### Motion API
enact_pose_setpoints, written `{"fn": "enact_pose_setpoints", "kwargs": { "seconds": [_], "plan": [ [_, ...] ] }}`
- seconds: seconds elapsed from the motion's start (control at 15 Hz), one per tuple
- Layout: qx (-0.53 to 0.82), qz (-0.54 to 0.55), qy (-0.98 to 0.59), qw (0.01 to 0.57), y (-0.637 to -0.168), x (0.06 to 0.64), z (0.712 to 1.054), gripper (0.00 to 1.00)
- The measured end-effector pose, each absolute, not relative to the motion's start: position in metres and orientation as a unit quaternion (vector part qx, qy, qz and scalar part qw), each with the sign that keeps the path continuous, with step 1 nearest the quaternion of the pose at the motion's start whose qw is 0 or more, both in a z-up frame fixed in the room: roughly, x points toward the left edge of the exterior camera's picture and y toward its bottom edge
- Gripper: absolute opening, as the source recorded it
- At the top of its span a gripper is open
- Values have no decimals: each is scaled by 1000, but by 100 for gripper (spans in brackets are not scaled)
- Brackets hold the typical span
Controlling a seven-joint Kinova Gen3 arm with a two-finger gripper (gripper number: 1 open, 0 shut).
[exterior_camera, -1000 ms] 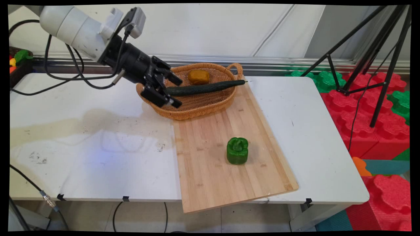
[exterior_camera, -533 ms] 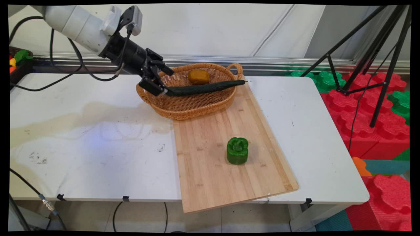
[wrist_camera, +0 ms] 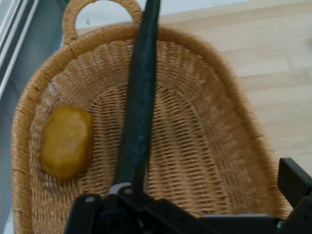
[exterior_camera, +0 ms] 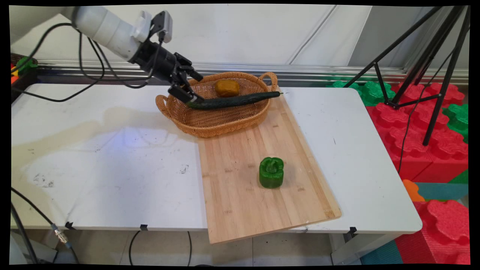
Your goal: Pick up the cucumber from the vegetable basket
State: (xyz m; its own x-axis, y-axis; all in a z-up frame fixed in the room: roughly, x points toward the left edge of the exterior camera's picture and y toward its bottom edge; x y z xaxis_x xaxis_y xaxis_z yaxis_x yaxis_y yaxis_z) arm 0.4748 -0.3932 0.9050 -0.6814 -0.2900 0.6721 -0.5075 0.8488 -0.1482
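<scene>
My gripper hangs open over the left end of a wicker basket. A long dark green cucumber lies across the basket, its tip over the right rim, and its left end sits just below my lower finger. In the hand view the cucumber runs up from between my fingers, closer to the left one, with the right finger well apart from it. A yellow-brown potato rests at the basket's back, and it shows left of the cucumber in the hand view as the potato.
The basket stands on the far end of a wooden cutting board. A green bell pepper stands upright near the board's middle. Tripod legs and red and green foam blocks are off the table's right side.
The hand has moved down and towards the back, from the basket's left rim to above its left end. Its fingers stayed apart and the cucumber barely shifted.
</scene>
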Motion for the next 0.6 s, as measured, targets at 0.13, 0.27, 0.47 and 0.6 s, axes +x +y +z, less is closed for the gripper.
{"fn": "enact_pose_setpoints", "kwargs": {
  "seconds": [0.13,0.27,0.47,0.6],
  "plan": [
    [215,164,-904,332,-407,475,895,100],
    [209,163,-906,331,-424,472,882,100],
    [199,161,-909,330,-448,467,863,100],
    [194,160,-910,329,-462,462,851,100]
  ]
}}
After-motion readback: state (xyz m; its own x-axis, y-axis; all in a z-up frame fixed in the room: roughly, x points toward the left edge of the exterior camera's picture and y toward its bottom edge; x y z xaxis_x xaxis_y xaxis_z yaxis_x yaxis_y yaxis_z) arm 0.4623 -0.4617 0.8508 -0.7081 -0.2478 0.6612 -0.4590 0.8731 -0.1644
